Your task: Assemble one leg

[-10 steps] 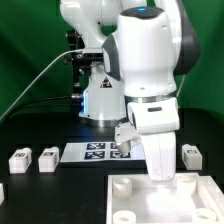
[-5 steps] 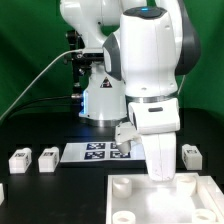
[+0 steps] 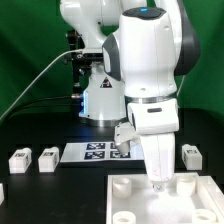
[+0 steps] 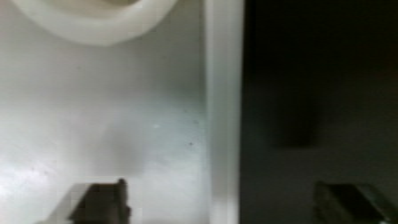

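Leg [image 3: 190, 155] lies on the black table [image 3: 60, 195] at the exterior view's right, near the arm, not held; second leg [image 3: 20, 158] and third leg [image 3: 47, 158] lie at the left, near the marker board [image 3: 95, 152]; gripper [image 3: 158, 181] hangs low over the white panel [image 3: 160, 206]. Wrist view: fingers [image 4: 102, 203] spread wide, panel edge between them; a round hole [image 4: 98, 20] below.

Marker board [image 3: 97, 152] lies on the table behind the panel [image 3: 195, 192]. A leg [image 3: 20, 159] and second leg [image 3: 47, 158] stand at its exterior view's left, a third leg [image 3: 190, 155] at its right. The gripper [image 3: 157, 184] hangs above the panel.
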Robot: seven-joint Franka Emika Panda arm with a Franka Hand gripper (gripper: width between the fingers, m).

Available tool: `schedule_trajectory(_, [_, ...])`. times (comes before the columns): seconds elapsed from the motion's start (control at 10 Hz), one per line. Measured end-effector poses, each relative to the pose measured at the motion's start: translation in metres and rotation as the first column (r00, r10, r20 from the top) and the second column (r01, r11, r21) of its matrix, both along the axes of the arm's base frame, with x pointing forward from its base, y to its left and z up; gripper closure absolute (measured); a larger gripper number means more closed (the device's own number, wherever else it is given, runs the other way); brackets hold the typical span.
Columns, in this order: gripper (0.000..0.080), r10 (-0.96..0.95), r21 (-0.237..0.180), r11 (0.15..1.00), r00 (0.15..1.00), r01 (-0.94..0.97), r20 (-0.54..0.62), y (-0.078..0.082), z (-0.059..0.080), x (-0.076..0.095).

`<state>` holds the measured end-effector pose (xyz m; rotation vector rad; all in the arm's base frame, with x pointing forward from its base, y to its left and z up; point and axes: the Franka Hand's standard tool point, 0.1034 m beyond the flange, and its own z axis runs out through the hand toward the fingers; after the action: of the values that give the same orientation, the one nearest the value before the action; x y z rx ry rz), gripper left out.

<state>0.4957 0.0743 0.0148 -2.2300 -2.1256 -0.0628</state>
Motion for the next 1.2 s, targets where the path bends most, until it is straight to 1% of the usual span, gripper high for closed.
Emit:
schedule_trajectory(0.1, [0.0200,0.000,0.000,1.000,1.000,0.000,0.000,0.000,0.000,0.000])
schedule_trajectory(0.2, [0.0161,-0.001,0.000,1.000,1.000,0.001,0.000,0.000,0.000,0.000])
schedule_trajectory(0.9, [0.0151,-0.003,0.000,1.000,1.000,0.003,0.000,-0.001,0.000,0.000])
schedule_trajectory(1.0, [0.0151,-0.080,-0.002,0.997,0.997,0.080,0.008,-0.002,0.008,0.003])
schedule_trajectory(1.1, [0.0151,-0.096,-0.005,0.995,0.995,0.096,0.022,-0.001,0.019,0.004])
schedule_trajectory(1.2, [0.0151,-0.162,-0.008,0.987,0.987,0.162,0.019,0.006,0.030,0.003])
